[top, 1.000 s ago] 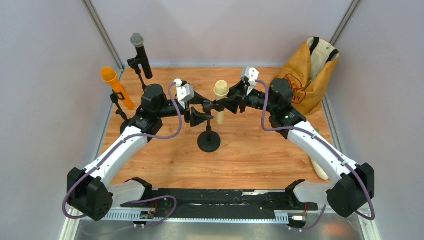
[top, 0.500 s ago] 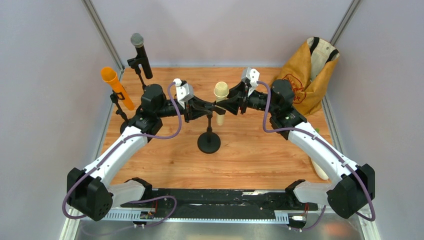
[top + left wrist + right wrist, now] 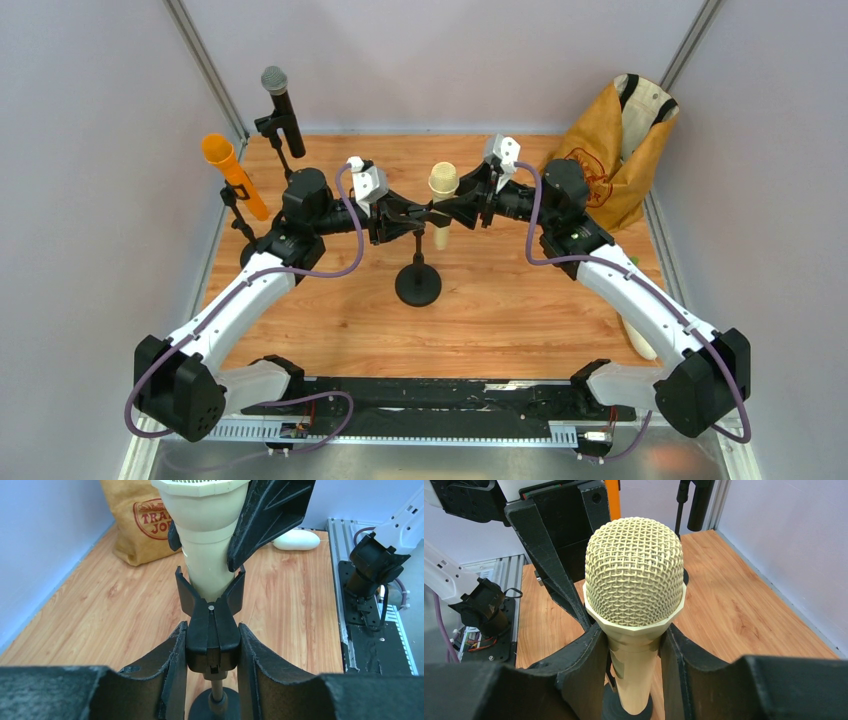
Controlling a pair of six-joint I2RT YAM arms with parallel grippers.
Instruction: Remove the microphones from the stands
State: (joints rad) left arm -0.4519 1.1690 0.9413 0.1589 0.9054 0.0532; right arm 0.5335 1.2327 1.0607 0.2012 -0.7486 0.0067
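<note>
Well inside the table (image 3: 500,320) edges, left gripper (image 3: 212,632) clamps the stand clip (image 3: 210,600) — right gripper (image 3: 633,640), the microphone (image 3: 634,585).

The top camera is fixed high, above and behind the arm bases. It looks down and forward toward the back wall, from far enough to take in the whole table (image 3: 500,300) and both arms. The left wrist camera sits just behind the left gripper (image 3: 211,632) and faces along its fingers to the right side, where the paper bag (image 3: 137,520) stands. The right wrist camera sits behind the right gripper (image 3: 633,635) and faces left. Both wrist views are very near and share the cream microphone (image 3: 634,575), seen from opposite sides.
</note>
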